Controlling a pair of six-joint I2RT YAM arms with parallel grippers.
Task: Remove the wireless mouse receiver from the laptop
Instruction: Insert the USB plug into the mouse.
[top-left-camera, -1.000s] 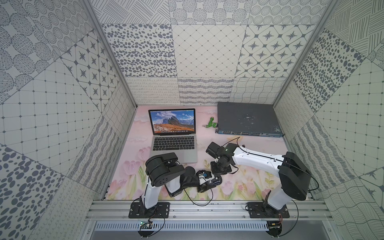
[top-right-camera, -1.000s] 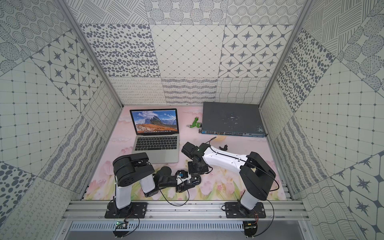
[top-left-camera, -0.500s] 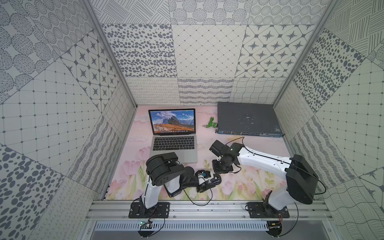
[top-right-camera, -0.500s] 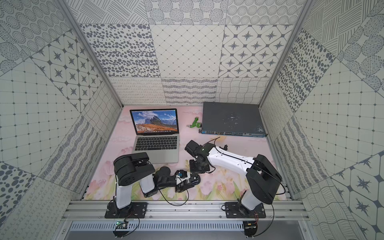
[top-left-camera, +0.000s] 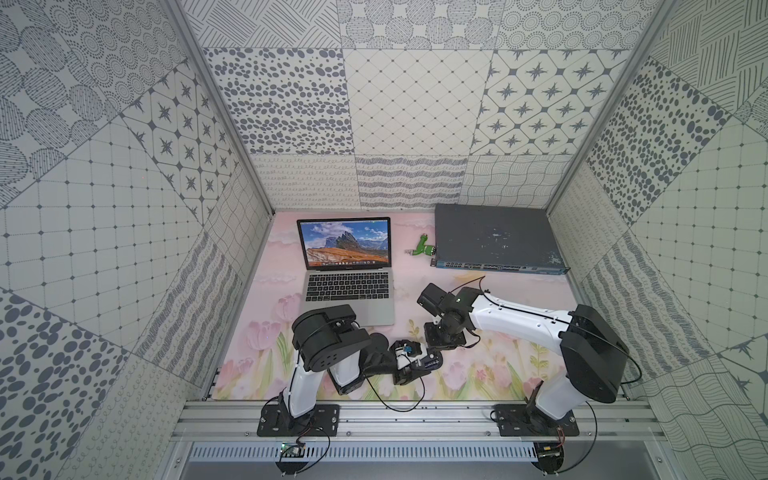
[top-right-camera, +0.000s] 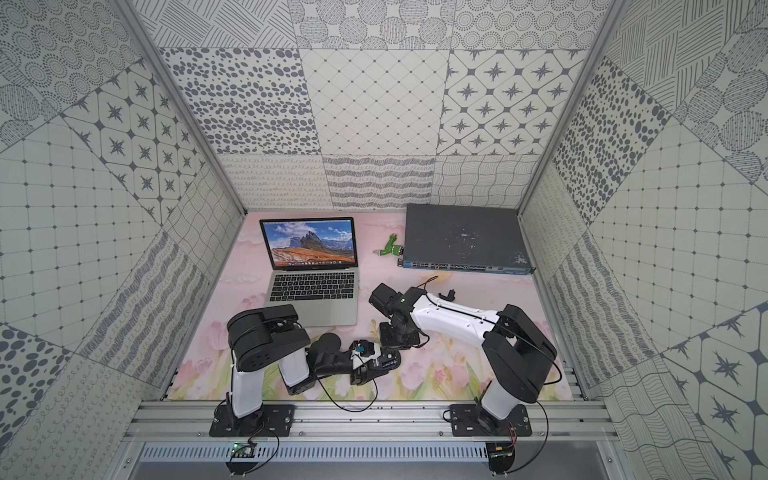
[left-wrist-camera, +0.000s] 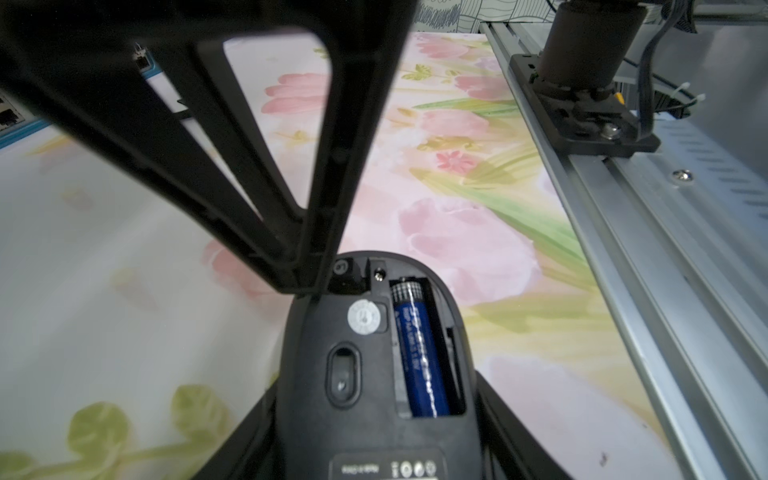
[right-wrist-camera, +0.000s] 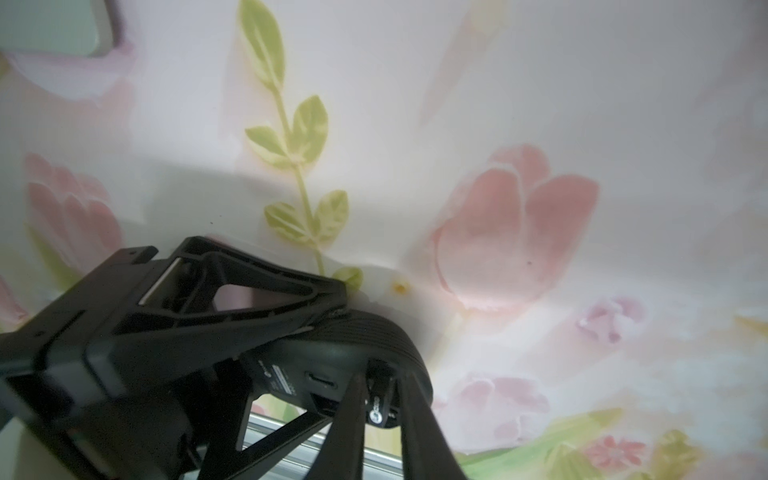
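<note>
— Where do we find the receiver (right-wrist-camera: 377, 411)?
— Not in the laptop (top-left-camera: 350, 286). It is a tiny dark nub pinched between the right jaws, which are nearly closed on it. It sits at the underside of the mouse (left-wrist-camera: 316, 415), toward the front of the table (top-left-camera: 519, 299) and well apart from the laptop.
— Which way does it point?
— The end with a round pale logo faces the right wrist camera. The other end goes toward a slot in the mouse, just beside the battery (left-wrist-camera: 419, 353). Its long axis runs along the jaws, but we cannot tell how deep it sits.
— And the mouse?
— It lies belly up, gripped on both sides by the left jaws, which are spread to its width. Its long axis runs straight out from them.
— Can we read anything?
— Hardly. The blue battery has white lettering along its length. The mouse has a round white sticker (left-wrist-camera: 363, 316) and a label strip (left-wrist-camera: 386, 468). The laptop has a small line of text under its mountain screen. All of it is too blurred or too small for us to read.
</note>
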